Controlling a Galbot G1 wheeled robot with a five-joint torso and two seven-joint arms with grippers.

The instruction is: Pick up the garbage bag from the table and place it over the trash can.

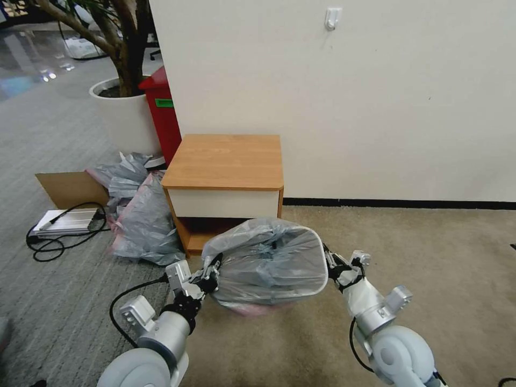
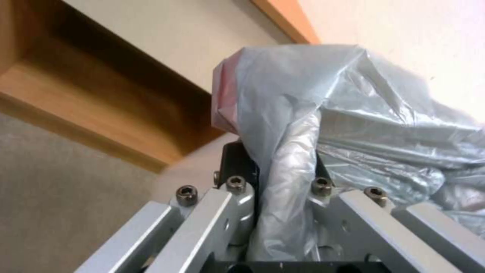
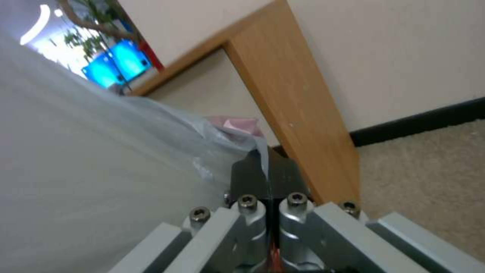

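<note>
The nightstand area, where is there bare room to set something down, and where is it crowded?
The table top is bare. Open carpet lies right of it along the wall. Crowded: the floor to its left, with grey bags and cardboard, and in front, where the left hand and right hand hold the garbage bag over the trash can.

Place: an office or lab corner staged as a room.
Signs: carpet (image 1: 430, 258), bare partition wall (image 1: 344, 97), glossy open floor (image 1: 32, 59) upper left, potted tree (image 1: 121, 59).

A red bin (image 1: 161, 115), white planter (image 1: 126, 115), grey bag heap (image 1: 140, 215) and cardboard sheet (image 1: 70, 188) stand left.
</note>
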